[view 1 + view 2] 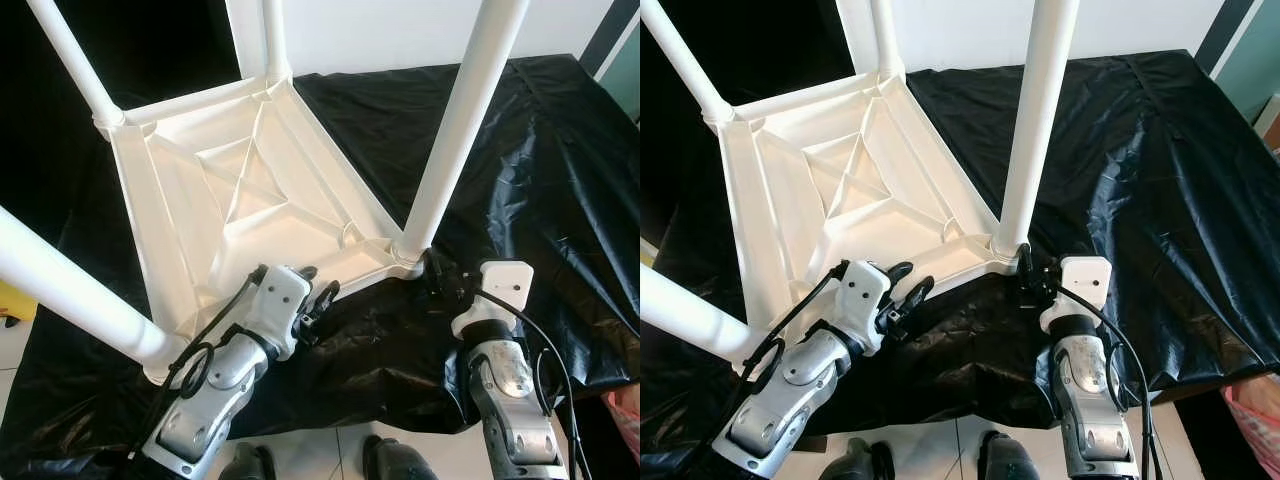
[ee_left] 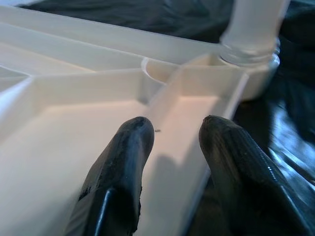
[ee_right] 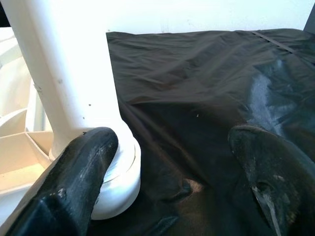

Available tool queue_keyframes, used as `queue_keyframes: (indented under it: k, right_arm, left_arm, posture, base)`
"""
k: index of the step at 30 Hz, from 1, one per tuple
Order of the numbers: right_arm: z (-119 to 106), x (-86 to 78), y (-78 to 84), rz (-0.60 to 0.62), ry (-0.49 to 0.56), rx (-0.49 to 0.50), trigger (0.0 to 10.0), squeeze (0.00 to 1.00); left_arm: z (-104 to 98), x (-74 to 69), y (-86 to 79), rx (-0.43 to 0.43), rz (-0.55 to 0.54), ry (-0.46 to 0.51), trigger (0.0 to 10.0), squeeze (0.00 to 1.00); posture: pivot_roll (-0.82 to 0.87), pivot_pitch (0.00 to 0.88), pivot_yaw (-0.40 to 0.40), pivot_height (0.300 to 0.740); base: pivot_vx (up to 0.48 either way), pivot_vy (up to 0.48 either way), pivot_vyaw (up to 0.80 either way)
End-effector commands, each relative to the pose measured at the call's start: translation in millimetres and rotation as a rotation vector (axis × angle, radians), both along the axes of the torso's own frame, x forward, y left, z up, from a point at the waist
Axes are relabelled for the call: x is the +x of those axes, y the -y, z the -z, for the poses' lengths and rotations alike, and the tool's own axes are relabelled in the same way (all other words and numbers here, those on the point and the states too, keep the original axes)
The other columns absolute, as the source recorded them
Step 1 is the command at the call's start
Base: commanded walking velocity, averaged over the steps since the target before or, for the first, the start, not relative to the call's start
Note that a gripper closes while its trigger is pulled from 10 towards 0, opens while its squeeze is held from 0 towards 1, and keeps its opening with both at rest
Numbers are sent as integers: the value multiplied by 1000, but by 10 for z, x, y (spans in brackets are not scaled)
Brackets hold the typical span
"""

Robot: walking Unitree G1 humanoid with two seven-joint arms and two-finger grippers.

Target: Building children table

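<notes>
Table [image 1: 250, 190] lies upside down on black sheet [image 1: 520, 170], legs up. Right gripper [image 3: 172, 162], open, has near leg [image 1: 455, 130] at its 10 o'clock, upright; left gripper [image 2: 172, 147], open, straddles the rim.

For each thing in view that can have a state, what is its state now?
Children table: upside down on the black sheet, four legs fitted.
Near right leg: upright in its corner socket.
Left claw: open, at the table's near edge.
Right claw: open, beside that leg's base.
</notes>
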State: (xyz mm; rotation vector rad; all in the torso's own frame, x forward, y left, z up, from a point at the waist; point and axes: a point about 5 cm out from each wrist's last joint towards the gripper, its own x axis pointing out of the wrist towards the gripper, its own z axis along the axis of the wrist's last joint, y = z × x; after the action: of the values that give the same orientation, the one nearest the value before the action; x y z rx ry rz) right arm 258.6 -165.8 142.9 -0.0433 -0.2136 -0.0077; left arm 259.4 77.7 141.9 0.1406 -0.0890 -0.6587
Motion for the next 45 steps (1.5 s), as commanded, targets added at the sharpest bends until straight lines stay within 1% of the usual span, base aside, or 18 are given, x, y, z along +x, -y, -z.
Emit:
queue_keyframes:
  k: [1,2,6,10,12,18,22,35,39,41,43,44,45]
  right_arm:
    - [-11,32,-82,-39,19,-5,10000,0]
    - [-11,32,-82,-39,19,-5,10000,0]
    - [-13,90,-86,-44,30,-11,10000,0]
    - [-32,141,-86,-45,44,-18,10000,0]
    - [-47,155,-76,-42,51,-20,10000,0]
    - [-33,148,-56,-33,51,-25,10000,0]
    - [-37,157,-58,-26,53,-19,10000,0]
    - [-31,169,-57,-36,52,-25,10000,0]
    - [-29,168,-73,-45,52,-26,10000,0]
    - [-18,146,-115,-79,48,-21,10000,0]
    - [-17,131,-121,-83,49,-21,10000,0]
    - [10,71,-127,-95,40,-21,10000,0]
    - [10,71,-127,-95,40,-21,10000,0]
  left_arm:
    - [11,49,-25,-5,-12,5,10000,0]
    - [11,49,-25,-5,-12,5,10000,0]
    - [3,133,-47,-26,-39,5,10000,0]
    - [-21,204,-68,-15,-50,29,10000,0]
    - [-4,242,-99,-8,-78,24,10000,0]
    - [20,260,-118,-10,-100,18,10000,0]
    - [21,283,-131,-21,-133,14,10000,0]
    - [15,296,-169,-33,-165,16,10000,0]
    - [14,297,-186,-35,-174,17,10000,0]
    - [14,294,-195,-35,-178,16,10000,0]
    - [13,290,-196,-37,-179,16,10000,0]
    - [15,274,-203,-38,-179,14,10000,0]
    - [15,274,-203,-38,-179,14,10000,0]
  posture:
    - [-115,85,14,740]
    - [-115,85,14,740]
    - [-118,51,22,740]
    - [-120,48,28,740]
    - [-122,49,29,740]
    - [-122,54,30,740]
    - [-116,74,26,740]
    - [-107,86,14,740]
    - [-105,88,11,740]
    - [-102,94,9,740]
    - [-102,97,8,740]
    - [-102,103,9,740]
    - [-102,103,9,740]
  base:
    - [0,0,0]
    - [0,0,0]
    - [0,0,0]
    - [0,0,0]
    - [0,0,0]
    - [0,0,0]
    - [0,0,0]
    - [0,0,0]
    - [0,-255,0]
    - [0,-291,0]
    - [0,-313,0]
    - [0,-315,0]
    - [0,-315,0]
